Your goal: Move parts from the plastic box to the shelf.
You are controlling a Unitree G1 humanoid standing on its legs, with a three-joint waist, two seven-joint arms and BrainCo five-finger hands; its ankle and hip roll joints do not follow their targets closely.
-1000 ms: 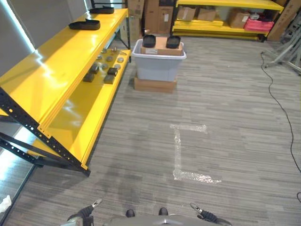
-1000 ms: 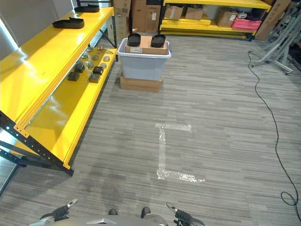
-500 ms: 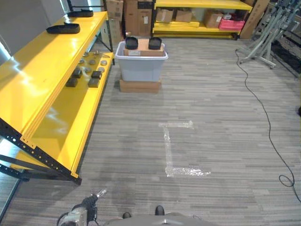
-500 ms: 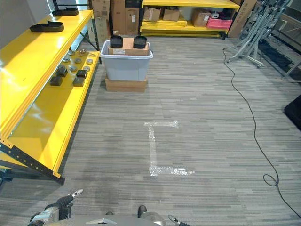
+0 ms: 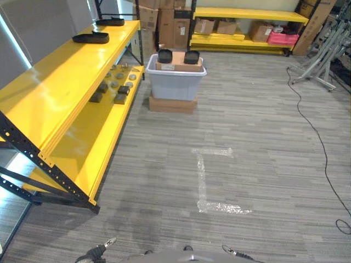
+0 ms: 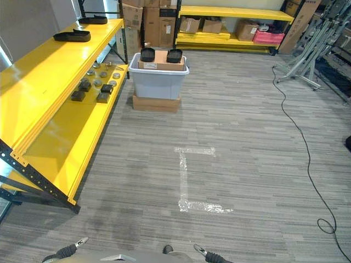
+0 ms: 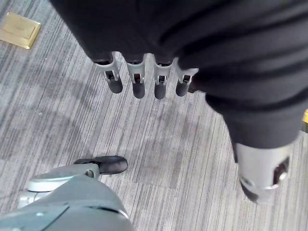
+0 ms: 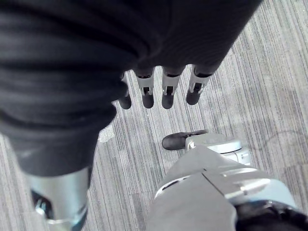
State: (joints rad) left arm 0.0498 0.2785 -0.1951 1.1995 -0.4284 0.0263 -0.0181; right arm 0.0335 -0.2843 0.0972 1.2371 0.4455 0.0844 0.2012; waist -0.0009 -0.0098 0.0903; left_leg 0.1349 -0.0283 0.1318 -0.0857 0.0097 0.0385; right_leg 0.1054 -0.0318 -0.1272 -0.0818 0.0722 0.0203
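Camera view has swung back left since half a second ago; nothing on the floor moved. Grey plastic box (image 6: 158, 82) sits on a flat carton beside the yellow shelf (image 6: 49, 93), two black parts (image 6: 147, 54) on top. Left hand (image 7: 144, 79) and right hand (image 8: 159, 89): fingers relaxed, holding nothing.

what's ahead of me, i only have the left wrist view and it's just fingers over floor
Observer: A grey plastic box stands on a flat cardboard box ahead, beside the yellow shelf.
Operator: anything in the box
Observer: A brown carton with two black parts on it.
Operator: and my right hand
Observer: The right hand hangs over bare floor with fingers straight, holding nothing, like the left hand.
Operator: shelf got parts already
Observer: Yes, small dark and round parts lie on its lower level, and black trays on top.
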